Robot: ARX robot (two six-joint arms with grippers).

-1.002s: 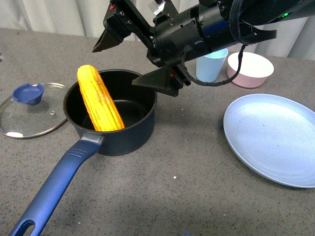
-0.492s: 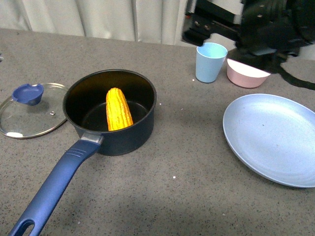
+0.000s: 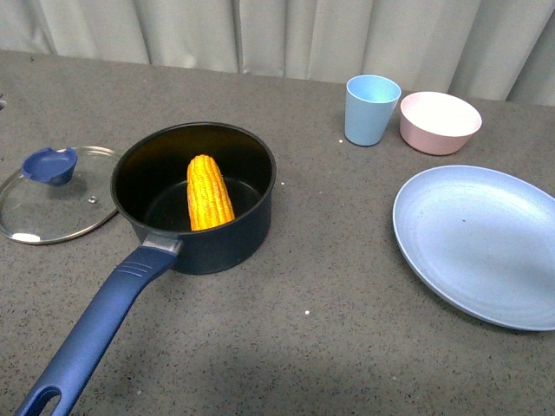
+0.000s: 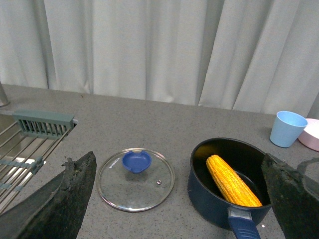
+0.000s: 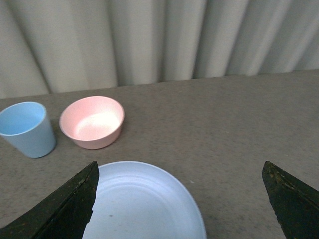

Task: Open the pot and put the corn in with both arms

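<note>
Pot (image 3: 194,198) sits open on the grey table (image 3: 329,303), left of centre in the front view; corn (image 3: 210,192) lies inside it, leaning with one end up against the near wall by the handle root, the other end down on the black floor; cob clears the rim all round. Long blue handle (image 3: 95,329) runs toward the near-left table edge, slotted end right at the frame corner. Glass lid (image 3: 54,192) with blue knob lies flat just beside the pot on its left, rims nearly touching. Blue cup (image 3: 371,109) and pink bowl (image 3: 440,122) stand close together near the curtain; big blue plate (image 3: 481,244) lies well apart on the right, cut by the frame edge; bare table between pot and plate. No arm in the front view. Left gripper (image 4: 179,199) spread wide, nothing between fingers, above lid and pot; metal rack (image 4: 30,144) at table's far left. Right gripper (image 5: 182,199) also spread wide and empty, over plate, bowl and cup.
</note>
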